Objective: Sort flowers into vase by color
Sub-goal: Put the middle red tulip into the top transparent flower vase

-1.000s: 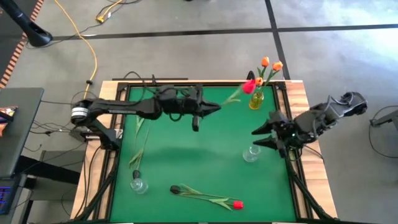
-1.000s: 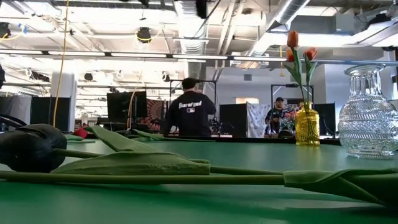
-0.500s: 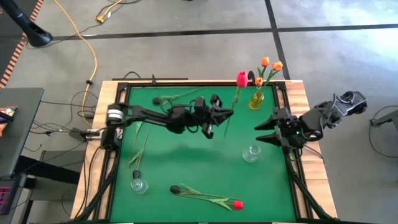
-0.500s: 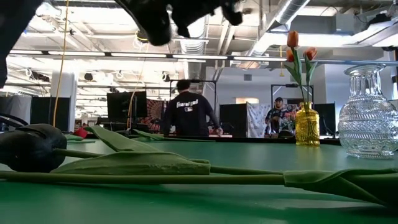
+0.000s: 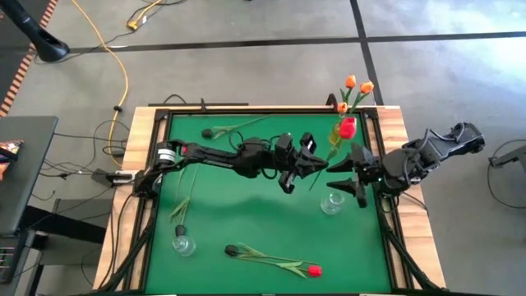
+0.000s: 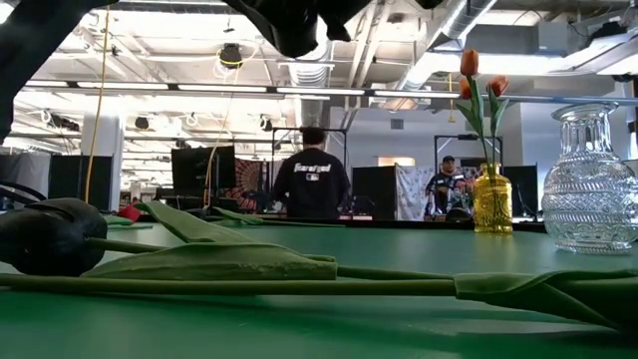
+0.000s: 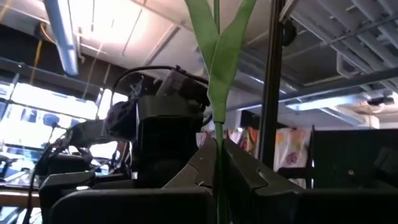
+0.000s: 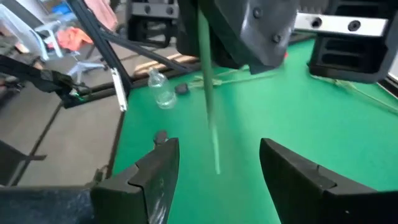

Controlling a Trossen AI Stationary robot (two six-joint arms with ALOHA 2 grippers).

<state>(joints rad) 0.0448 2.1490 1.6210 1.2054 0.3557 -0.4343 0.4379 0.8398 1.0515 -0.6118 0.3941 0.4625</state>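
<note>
A green mat (image 5: 246, 214) covers the table inside a pale wooden border (image 5: 140, 140), on a grey concrete floor (image 5: 246, 49) crossed by a yellow cable (image 5: 123, 78); the low view looks level across the mat into a workshop with bright ceiling strip lights, where a person in a dark top (image 6: 312, 184) stands with back turned. The left arm reaches across the mat's middle toward three o'clock; the left gripper (image 5: 311, 164) has its fingers clamped together on the stem of a red tulip (image 5: 346, 127), held clear of the mat. The tulip's long axis runs from seven o'clock at the cut end to one o'clock at the head, which sits just beside the yellow vase (image 5: 337, 131) holding orange tulips (image 5: 355, 85). The right gripper (image 5: 339, 177) at the right edge has its fingers spread apart, holding nothing, facing the hanging stem and near a clear glass vase (image 5: 330, 202). A second clear vase (image 5: 183, 243) stands at seven o'clock. Four flowers lie flat: a dark tulip (image 5: 238, 251) and a red-headed one (image 5: 311, 269) at six o'clock, a dark one with its head by the second clear vase, and another dark one (image 5: 209, 131) at eleven o'clock.
</note>
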